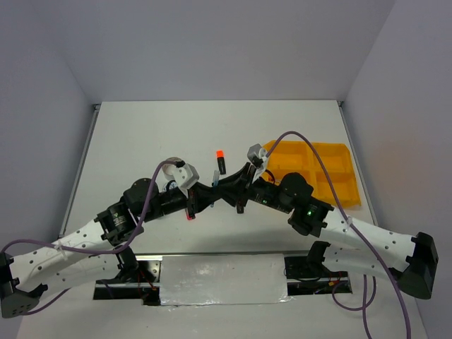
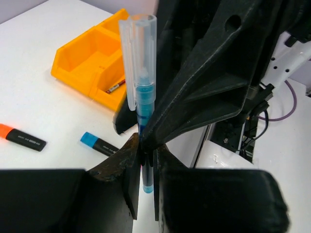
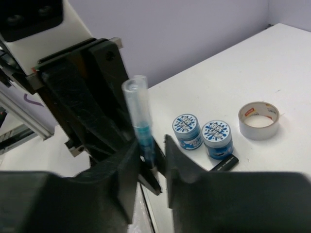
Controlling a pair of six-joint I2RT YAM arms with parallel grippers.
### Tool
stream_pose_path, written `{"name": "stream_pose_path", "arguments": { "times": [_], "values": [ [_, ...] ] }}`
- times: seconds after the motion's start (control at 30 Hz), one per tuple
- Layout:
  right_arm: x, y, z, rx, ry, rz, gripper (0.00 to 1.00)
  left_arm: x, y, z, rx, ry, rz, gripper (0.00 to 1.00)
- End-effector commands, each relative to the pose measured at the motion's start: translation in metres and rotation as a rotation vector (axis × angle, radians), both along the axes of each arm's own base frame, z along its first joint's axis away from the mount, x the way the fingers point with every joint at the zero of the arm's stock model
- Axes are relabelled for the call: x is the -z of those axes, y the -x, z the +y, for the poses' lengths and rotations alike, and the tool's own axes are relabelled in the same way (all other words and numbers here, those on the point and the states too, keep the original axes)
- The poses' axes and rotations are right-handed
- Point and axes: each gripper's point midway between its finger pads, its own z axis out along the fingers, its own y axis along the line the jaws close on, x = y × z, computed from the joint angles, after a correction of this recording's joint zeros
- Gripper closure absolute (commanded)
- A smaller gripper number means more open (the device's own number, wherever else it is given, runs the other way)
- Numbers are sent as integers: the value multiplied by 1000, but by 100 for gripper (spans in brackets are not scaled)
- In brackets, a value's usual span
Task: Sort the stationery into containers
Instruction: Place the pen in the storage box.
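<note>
Left arm (image 1: 67, 248), right arm (image 1: 374, 240): white link shells, rows of small holes. Black round joint housings (image 1: 116, 220). Purple cables (image 1: 321, 166) loop over each arm. Green light (image 1: 309, 211) on a right-arm joint. Left gripper (image 2: 147, 145): fingers (image 2: 121, 170) matte black, scuffed.

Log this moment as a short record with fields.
held item: blue pen, upright, off the table, between both hands
left hand: shut on the pen's lower end
right hand: fingers either side of the pen; grip unclear
tray: yellow-orange, on the table
loose on table: orange highlighter, blue highlighter, two tubs, tape ring
stage: looks like a handover
</note>
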Motion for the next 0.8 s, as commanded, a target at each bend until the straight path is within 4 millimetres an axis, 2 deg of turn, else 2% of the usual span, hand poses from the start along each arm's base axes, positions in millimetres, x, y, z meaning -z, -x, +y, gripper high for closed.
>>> {"name": "stream_pose_path", "arguments": {
  "times": [0.0, 0.03, 0.07, 0.13, 0.2, 0.23, 0.27, 0.33, 0.37, 0.4, 0.43, 0.47, 0.5, 0.53, 0.57, 0.6, 0.63, 0.7, 0.73, 0.77],
  "values": [
    [-27, -3, 5, 7, -69, -37, 72, -41, 3, -6, 30, 93, -58, 100],
    [-29, -4, 6, 7, -73, -39, 77, -38, 2, -7, 27, 85, -50, 100],
    [-28, -5, 8, 8, -69, -38, 90, -38, 1, -7, 24, 82, -49, 100],
    [-28, -9, 8, 26, -71, -33, 98, -39, -3, -6, 4, 81, -42, 100],
    [-25, -18, 6, 75, -71, -18, 100, -37, -6, -4, -22, 71, -20, 71],
    [-26, -23, 4, 104, -76, -5, 100, -37, -12, 0, -64, 65, -7, 33],
    [-23, -28, 1, 134, -69, 6, 100, -36, -14, 2, -87, 66, 17, 22],
    [-19, -54, -13, 264, -73, 58, 100, -41, -26, 11, -182, 65, 48, 1],
    [-13, -64, -20, 305, -63, 88, 100, -26, -30, 17, -234, 16, 119, 1],
    [-9, -86, -37, 392, -91, 150, 100, -29, -41, 27, -328, 10, 140, 1],
    [-1, -97, -49, 443, -90, 190, 100, -24, -46, 34, -386, -11, 170, 1],
    [6, -108, -61, 502, -95, 220, 100, -6, -47, 45, -454, -67, 248, 1],
    [11, -130, -89, 651, -126, 273, 100, -8, -50, 56, -520, -68, 279, 1],
    [28, -138, -107, 745, -97, 333, 100, -4, -59, 74, -658, -55, 330, 1],
    [39, -145, -124, 830, -107, 375, 100, 18, -55, 95, -737, -167, 374, 1],
    [45, -158, -159, 987, -175, 429, 100, 10, -58, 110, -813, -164, 368, 1],
    [66, -158, -178, 1081, -151, 486, 100, 12, -55, 117, -837, -182, 381, 1],
    [87, -162, -216, 1243, -215, 564, 100, 14, -46, 133, -858, -226, 389, 1],
    [103, -159, -236, 1335, -193, 600, 100, 15, -44, 138, -861, -237, 385, 1],
    [112, -158, -246, 1379, -199, 624, 100, 12, -39, 144, -852, -220, 376, 1]
  ]
}}
